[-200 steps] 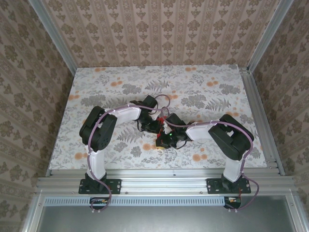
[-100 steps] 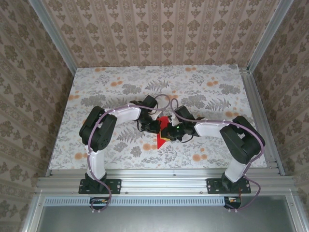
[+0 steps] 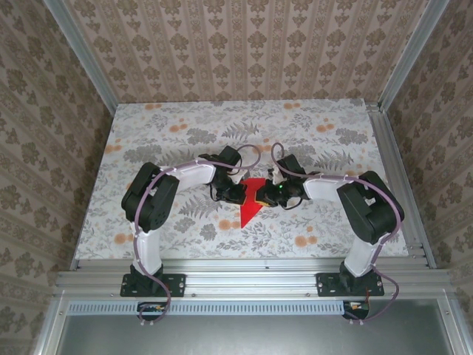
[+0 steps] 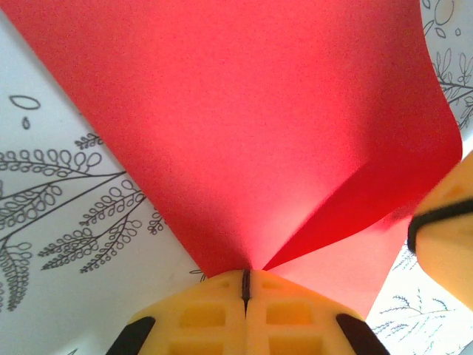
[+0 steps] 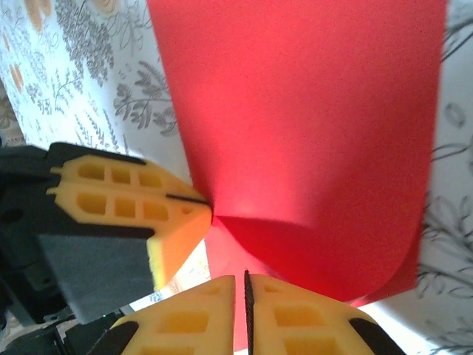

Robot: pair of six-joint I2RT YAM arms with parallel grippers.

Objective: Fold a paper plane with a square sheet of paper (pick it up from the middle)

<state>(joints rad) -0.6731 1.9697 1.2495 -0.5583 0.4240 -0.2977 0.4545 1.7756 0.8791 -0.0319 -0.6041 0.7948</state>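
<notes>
The square sheet of paper (image 3: 251, 208) is bright red and creased, and from above it tapers to a point toward the near edge like a part-folded paper plane. It lies mid-table between both grippers. My left gripper (image 3: 239, 194) is shut on the sheet's left edge; in the left wrist view the jaws (image 4: 246, 279) pinch the paper (image 4: 259, 133) where a crease starts. My right gripper (image 3: 270, 196) is slightly open beside the paper (image 5: 310, 133), and a curled flap rises above its jaws (image 5: 246, 287). The left gripper (image 5: 209, 209) sits close beside it.
The floral-patterned table (image 3: 170, 140) has patterned walls on three sides and an aluminium rail (image 3: 251, 277) along the near edge. Both arms bend inward and meet at the middle. Open tabletop lies to the left, right and back.
My right gripper has moved back and to the right. More of the red paper shows now, spread wider between the grippers. The left gripper has held still.
</notes>
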